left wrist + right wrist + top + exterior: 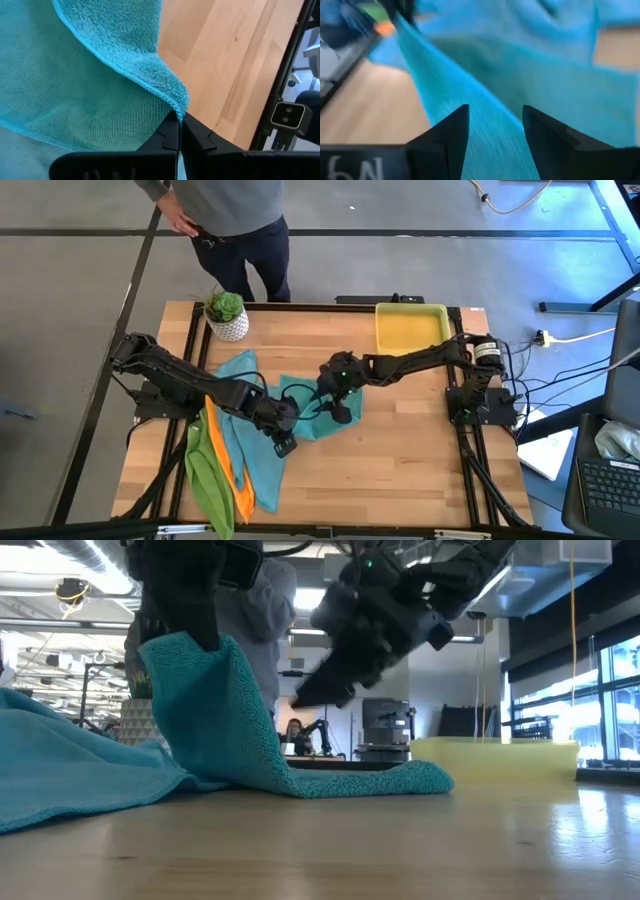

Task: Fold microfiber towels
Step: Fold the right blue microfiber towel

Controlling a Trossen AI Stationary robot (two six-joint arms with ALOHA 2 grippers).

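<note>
A teal towel [300, 420] is spread at the middle of the table [420, 450], and one corner is pinched and lifted by the left end effector [179, 131], whose fingers are pressed together on the hem. The right end effector [340, 408] is held just above the same cloth with its fingers spread and nothing between them. The free edge lies directly below and ahead of the right end effector, so it is judged the nearer for the next grasp.

The person [225, 220] is cut off above the shoulders by the high view's edge. The right wrist view blurs the teal towel [520, 75]. The green towel [205, 480] runs past the tabletop's [400, 450] edge.
</note>
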